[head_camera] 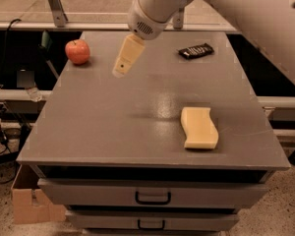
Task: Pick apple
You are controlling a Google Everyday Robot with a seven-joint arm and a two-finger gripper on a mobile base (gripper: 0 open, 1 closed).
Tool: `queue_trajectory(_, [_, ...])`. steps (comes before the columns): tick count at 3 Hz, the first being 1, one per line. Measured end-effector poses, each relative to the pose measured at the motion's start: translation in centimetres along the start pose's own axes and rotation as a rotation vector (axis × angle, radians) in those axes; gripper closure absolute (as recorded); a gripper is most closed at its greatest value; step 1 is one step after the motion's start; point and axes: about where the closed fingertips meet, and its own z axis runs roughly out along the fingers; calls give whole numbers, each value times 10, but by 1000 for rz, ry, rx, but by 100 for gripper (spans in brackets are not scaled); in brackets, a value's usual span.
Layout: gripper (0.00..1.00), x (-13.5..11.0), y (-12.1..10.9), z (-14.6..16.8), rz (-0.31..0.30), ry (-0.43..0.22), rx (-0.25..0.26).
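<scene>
My end effector [120, 69] hangs in the air above the far left part of the table [113, 127], slanting down and to the left from the white wrist of my arm [155, 11]; from this side it reads as one pale yellow wedge, so I cannot tell how far open it is. It has hold of nothing that I can see, and its tip is clear of the table top.

The apple [77, 51] sits near the far left corner of the table, close to the left edge; it is small, round and red-orange, with a lighter patch on its upper side. It lies to the left of my end effector and a little farther back, near it but apart from it, nothing touching it.

On the right, toward the front, a pale yellow sponge [199, 128] with wavy sides lies flat, well apart from the apple; a dark flat packet [196, 50] lies at the far right, its printing too small to read.

Below the table top are two drawers [153, 197], each with a dark handle; a cardboard box [27, 200] stands on the floor at the front left corner, and cables [2, 132] hang down the left side.
</scene>
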Motion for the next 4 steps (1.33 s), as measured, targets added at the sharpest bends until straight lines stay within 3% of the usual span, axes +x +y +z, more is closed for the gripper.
queue_trajectory(2, [0, -65, -54, 79, 76, -222, 23])
queue_trajectory(4, [0, -108, -59, 143, 253, -350, -22])
